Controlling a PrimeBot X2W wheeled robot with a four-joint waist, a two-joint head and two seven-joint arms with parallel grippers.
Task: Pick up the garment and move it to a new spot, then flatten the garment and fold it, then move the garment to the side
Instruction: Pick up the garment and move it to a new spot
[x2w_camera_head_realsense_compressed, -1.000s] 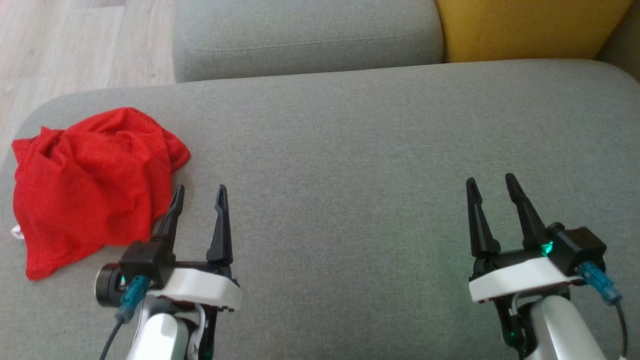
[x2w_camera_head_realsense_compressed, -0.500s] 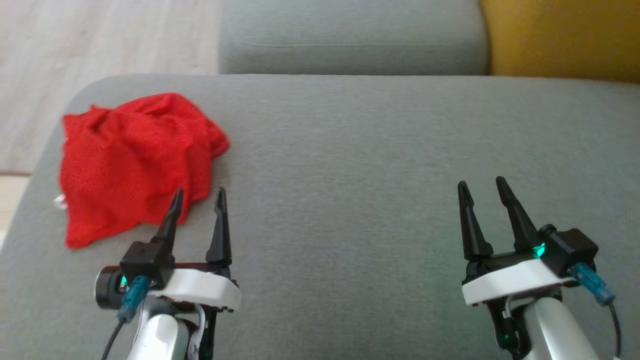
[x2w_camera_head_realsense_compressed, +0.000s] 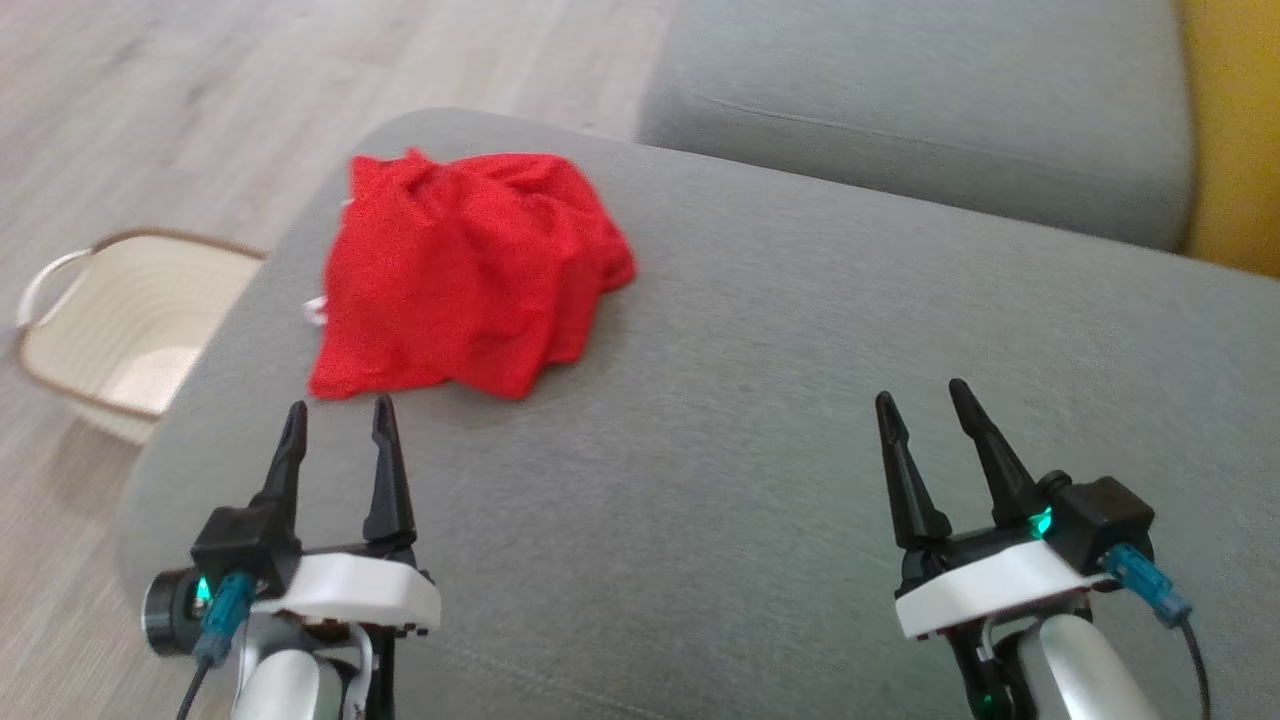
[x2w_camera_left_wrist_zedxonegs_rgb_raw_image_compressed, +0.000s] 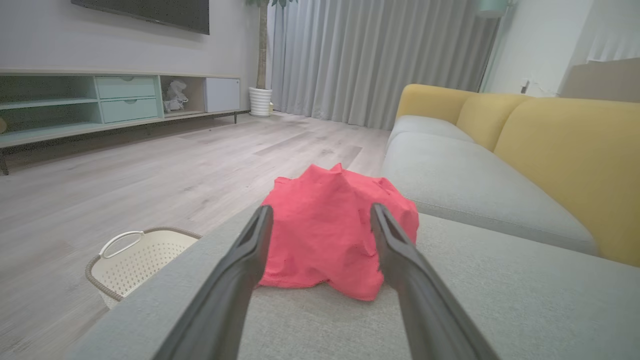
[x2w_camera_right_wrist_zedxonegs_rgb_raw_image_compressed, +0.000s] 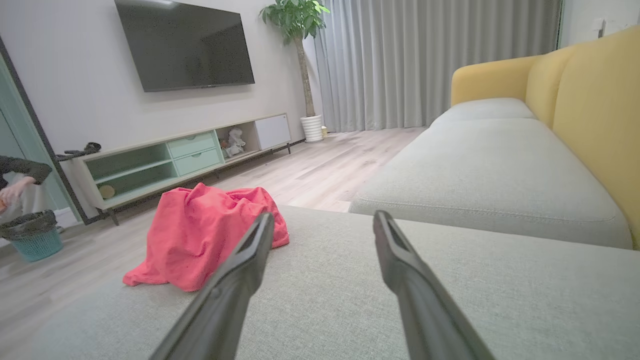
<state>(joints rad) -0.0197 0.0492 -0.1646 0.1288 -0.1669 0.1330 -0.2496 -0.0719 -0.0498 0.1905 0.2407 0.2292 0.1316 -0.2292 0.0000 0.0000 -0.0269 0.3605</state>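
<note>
The red garment (x2w_camera_head_realsense_compressed: 465, 270) lay crumpled near the left end of the grey sofa seat (x2w_camera_head_realsense_compressed: 760, 420), not picked up yet. The left gripper (x2w_camera_head_realsense_compressed: 339, 405) hovered just short of it, jaws wide and empty. The right gripper (x2w_camera_head_realsense_compressed: 921, 392) (also spread, also empty) sat well apart. By my reading, all 3 stages were left: move, flatten and fold, set aside.

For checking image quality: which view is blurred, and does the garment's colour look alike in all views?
Head view: slightly soft, likely motion blur; garment deep red. Left wrist view: sharp, edges stretched by the wide lens; garment paler, pinkish. Right wrist view: sharp, same pinkish tint, no glare.
</note>
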